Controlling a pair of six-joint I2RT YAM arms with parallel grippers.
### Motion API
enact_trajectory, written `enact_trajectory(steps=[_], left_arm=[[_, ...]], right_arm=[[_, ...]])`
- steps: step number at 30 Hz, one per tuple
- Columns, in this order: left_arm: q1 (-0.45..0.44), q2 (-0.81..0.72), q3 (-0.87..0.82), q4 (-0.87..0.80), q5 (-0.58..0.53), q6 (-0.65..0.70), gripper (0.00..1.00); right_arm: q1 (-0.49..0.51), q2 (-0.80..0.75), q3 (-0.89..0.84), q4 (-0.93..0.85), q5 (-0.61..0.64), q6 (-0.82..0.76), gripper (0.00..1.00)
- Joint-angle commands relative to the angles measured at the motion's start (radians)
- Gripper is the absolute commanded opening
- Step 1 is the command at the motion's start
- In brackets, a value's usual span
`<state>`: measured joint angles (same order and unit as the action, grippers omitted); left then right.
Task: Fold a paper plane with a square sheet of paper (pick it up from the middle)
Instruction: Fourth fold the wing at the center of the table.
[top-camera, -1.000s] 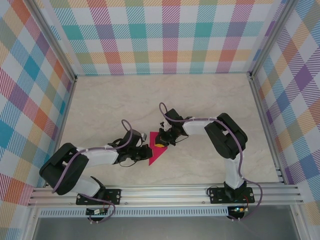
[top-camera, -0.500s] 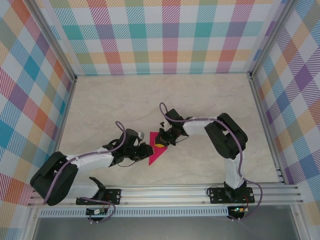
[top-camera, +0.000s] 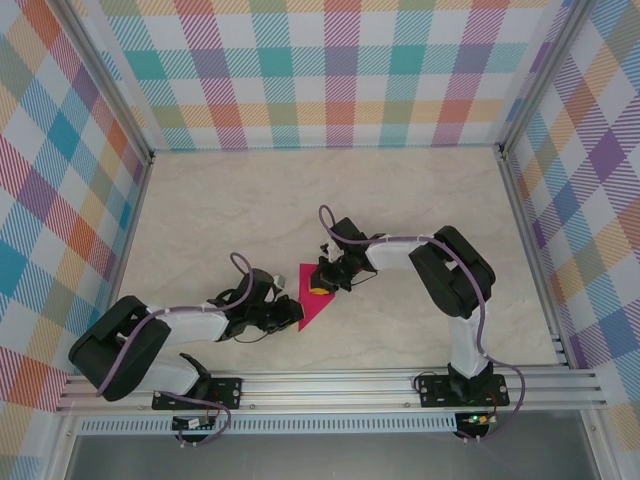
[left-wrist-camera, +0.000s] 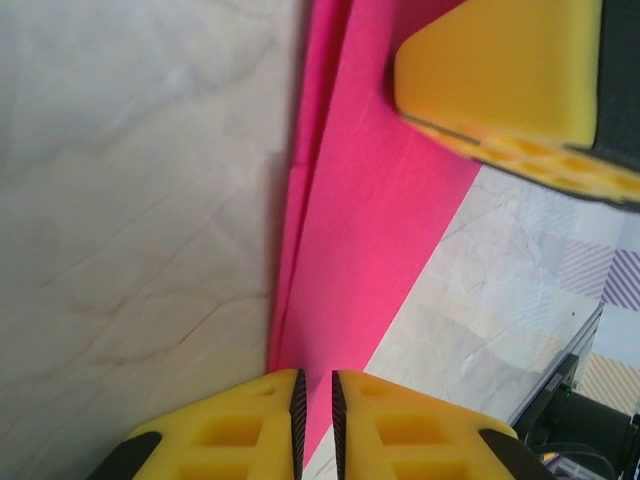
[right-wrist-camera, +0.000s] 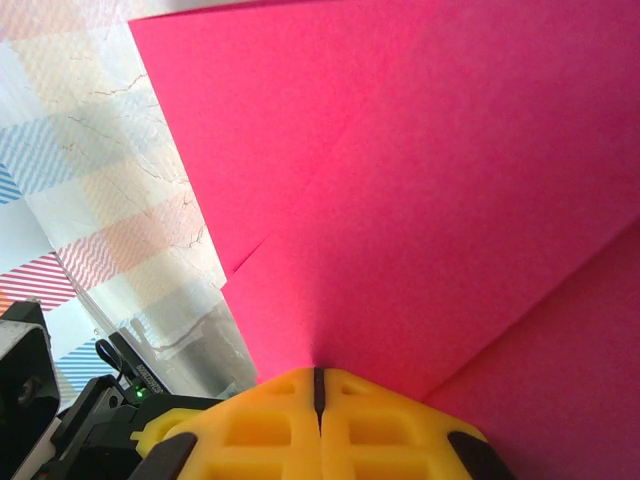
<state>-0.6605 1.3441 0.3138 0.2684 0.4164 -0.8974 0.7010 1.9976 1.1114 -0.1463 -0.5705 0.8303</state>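
Starting at the near edge, you've got the aluminium rail with both arm bases on it, and the left arm lies low across the desk. The left gripper sits right at the near corner of the square sheet of paper, which is folded down to a magenta triangle lying mid-desk with its point toward the rail. On the left wrist cam its jaws are nearly together with just a thin slit between them, and the layered paper edge runs down into that slit. The yellow fingers are cut off by the bottom of the frame, so honestly you can't tell whether it's pinching the sheet or just sitting beside it. Just past that, the right gripper comes down onto the far part of the triangle and hides it from above, with only a bit of yellow peeking out. Its wrist cam shows the jaws clenched tight, pads meeting in a hairline seam right where the pink meets them. You can't make out whether any paper is caught in there. The sheet runs off the top and right of that view. Further back it's bare marble-look desk up to the plaid walls.
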Motion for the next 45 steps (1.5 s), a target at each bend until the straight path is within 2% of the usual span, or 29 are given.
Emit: enact_trajectory(steps=[1, 6, 9, 13, 23, 25, 30, 34, 36, 40, 45], left_arm=[[-0.007, -0.061, -0.061, -0.148, -0.016, 0.012, 0.2], [-0.011, -0.169, -0.027, -0.226, -0.004, 0.045, 0.21], [-0.011, -0.242, 0.008, -0.261, -0.036, 0.043, 0.2], [-0.011, -0.282, 0.036, -0.181, -0.027, 0.005, 0.2], [-0.011, -0.022, 0.042, 0.11, 0.064, -0.076, 0.19], [-0.013, 0.015, 0.045, 0.123, 0.08, -0.078, 0.19], [-0.015, 0.058, 0.017, 0.07, 0.088, -0.051, 0.19], [-0.016, 0.061, -0.007, -0.037, 0.076, -0.005, 0.2], [-0.017, 0.073, -0.013, -0.05, 0.104, 0.016, 0.21], [-0.046, 0.108, 0.033, -0.185, 0.114, 0.098, 0.21], [-0.063, 0.047, 0.031, -0.29, 0.094, 0.128, 0.23]], right_arm=[[0.005, 0.061, -0.027, -0.048, 0.086, -0.008, 0.05], [0.005, 0.061, -0.024, -0.049, 0.085, -0.008, 0.05], [0.005, 0.056, -0.021, -0.053, 0.086, -0.011, 0.05], [0.005, 0.056, -0.021, -0.057, 0.086, -0.011, 0.05], [0.005, 0.059, -0.022, -0.063, 0.086, -0.014, 0.05], [0.005, 0.061, -0.022, -0.067, 0.089, -0.019, 0.05], [0.004, 0.059, -0.024, -0.076, 0.098, -0.024, 0.05], [0.005, 0.064, -0.022, -0.095, 0.121, -0.033, 0.05], [0.005, 0.064, -0.023, -0.102, 0.125, -0.036, 0.05], [0.005, 0.064, -0.017, -0.124, 0.141, -0.045, 0.05], [0.004, 0.053, -0.019, -0.136, 0.154, -0.048, 0.06]])
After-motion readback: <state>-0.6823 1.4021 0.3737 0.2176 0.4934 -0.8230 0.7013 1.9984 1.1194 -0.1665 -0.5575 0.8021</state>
